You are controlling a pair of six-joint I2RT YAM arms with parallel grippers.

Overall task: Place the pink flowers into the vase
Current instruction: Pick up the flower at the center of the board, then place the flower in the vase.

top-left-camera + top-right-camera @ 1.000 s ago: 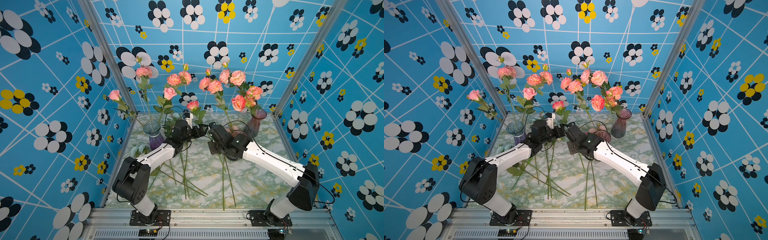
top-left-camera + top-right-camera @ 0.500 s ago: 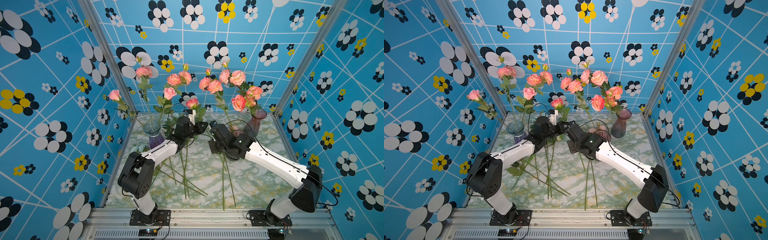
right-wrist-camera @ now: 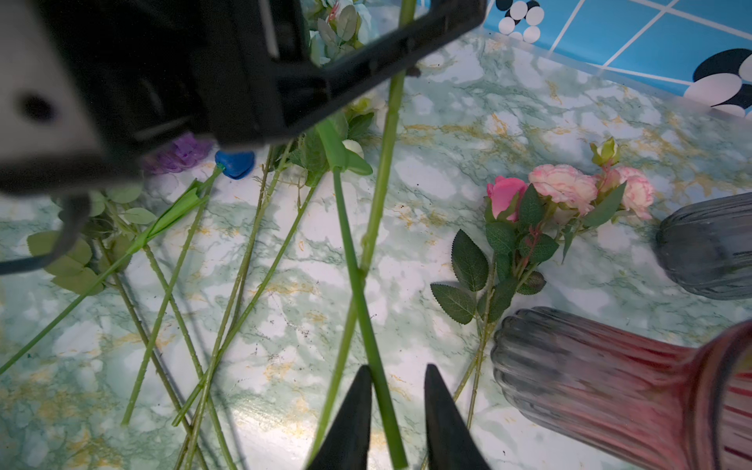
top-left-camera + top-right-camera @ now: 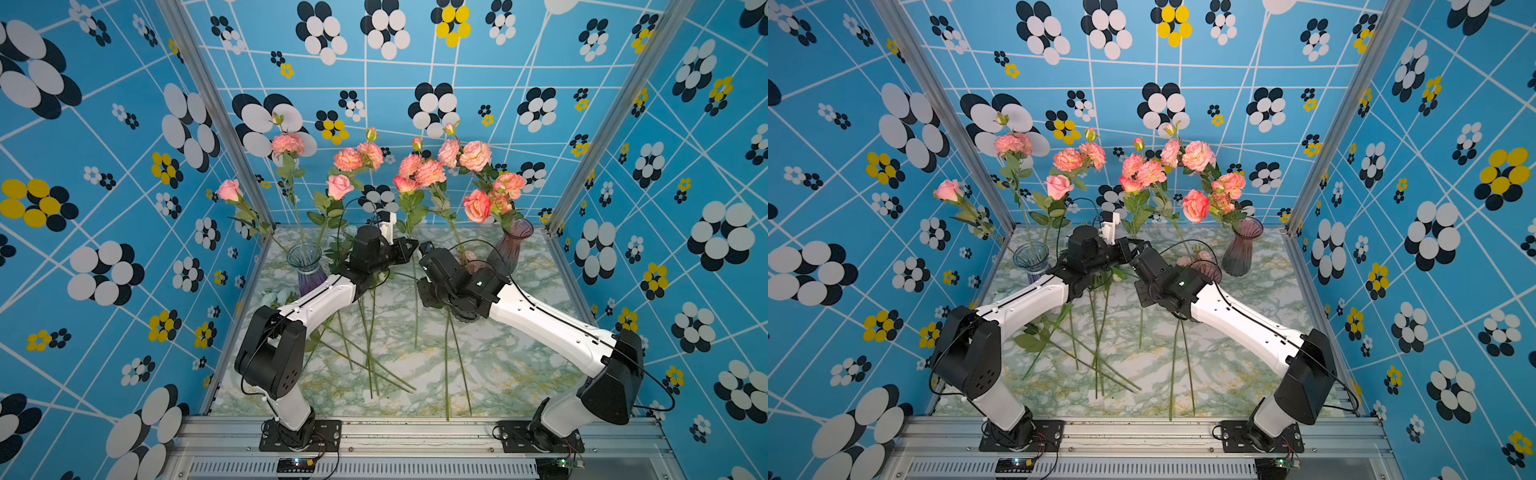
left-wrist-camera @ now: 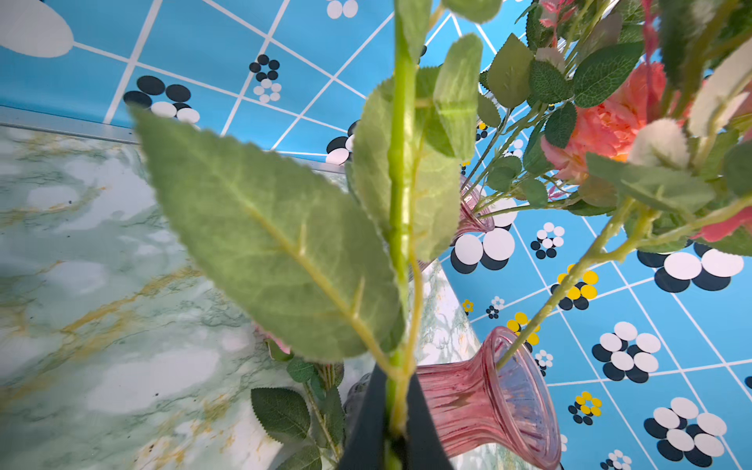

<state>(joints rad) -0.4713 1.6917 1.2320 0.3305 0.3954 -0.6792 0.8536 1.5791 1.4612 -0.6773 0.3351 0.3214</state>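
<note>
Marble tabletop [image 4: 519,365] — left pincer [image 5: 396,378] pinches a pink flower stem [image 5: 398,171]; right pincer [image 3: 398,370] spread, a green stem [image 3: 368,325] between.

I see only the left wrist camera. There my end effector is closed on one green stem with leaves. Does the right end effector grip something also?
Observer: No. In the right wrist view the right end effector stands open; a green stem passes between its fingertips with a gap beside it.
Operator: Which flower is on top of my stem?
Observer: Your held stem ends, in a top view, at what seems a deep pink rose above the left end effector.
Operator: Is there a vase that I do not see?
Observer: Yes, a clear vase with a purple base stands beside the left arm, with pink flowers in it.
</note>
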